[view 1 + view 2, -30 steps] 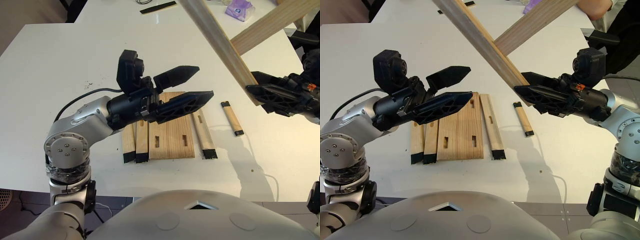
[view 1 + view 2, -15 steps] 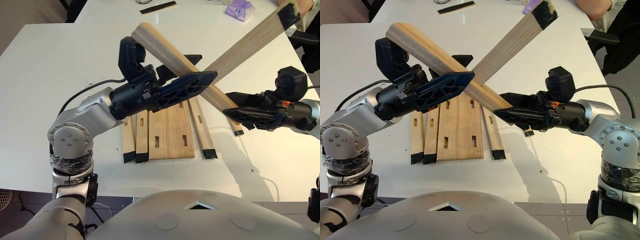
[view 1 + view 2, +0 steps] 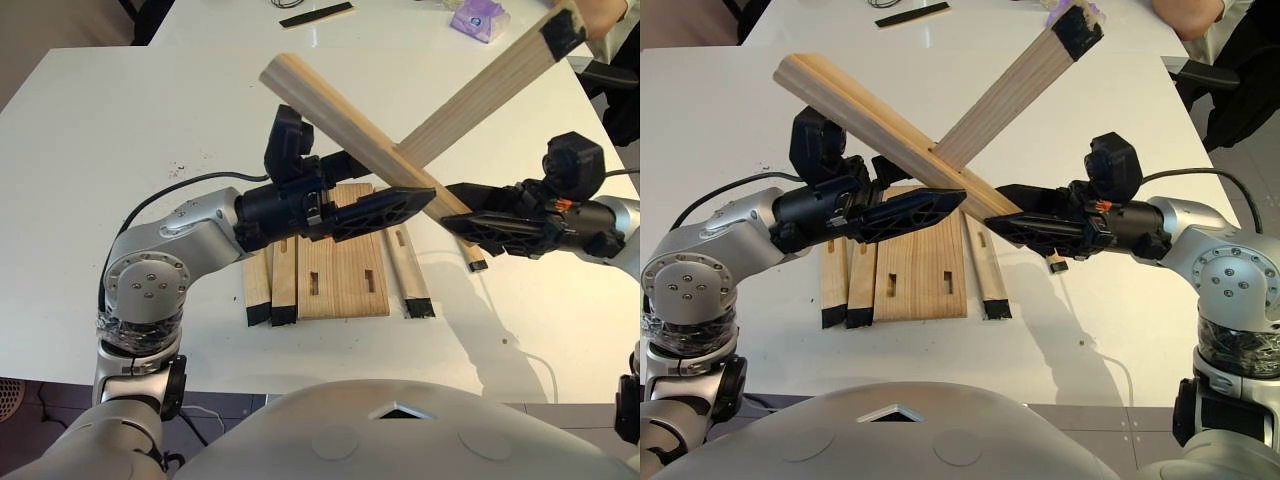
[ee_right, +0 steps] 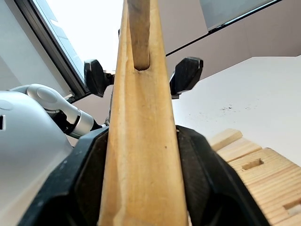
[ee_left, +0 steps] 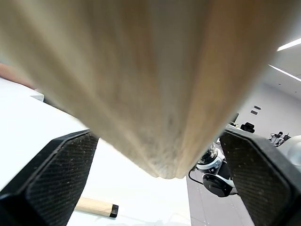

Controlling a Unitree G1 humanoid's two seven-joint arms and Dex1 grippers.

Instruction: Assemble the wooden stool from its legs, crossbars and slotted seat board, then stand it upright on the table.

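Observation:
Two long wooden legs are joined in a T above the table, the end of one (image 3: 490, 85) set into the side of the other (image 3: 330, 95). My right gripper (image 3: 448, 205) is shut on the lower end of the slotted leg. My left gripper (image 3: 392, 182) is open, its fingers (image 4: 188, 75) standing either side of that leg near the joint, apart from the wood. The second leg rises to the upper right and ends in a black tip (image 3: 560, 32). Below on the table lie the slotted seat board (image 3: 343, 265), two slats (image 3: 270, 285) on its left and one slat (image 3: 410, 270) on its right.
A short stick with black ends (image 3: 466, 240) lies right of the board, under my right gripper. At the table's far edge are a purple packet (image 3: 478, 18) and a black strip (image 3: 315, 14). A person's hand (image 3: 605, 10) is at the top right, near the black tip.
My right arm has brought the joined legs down and to the left. My left gripper has barely moved, staying open.

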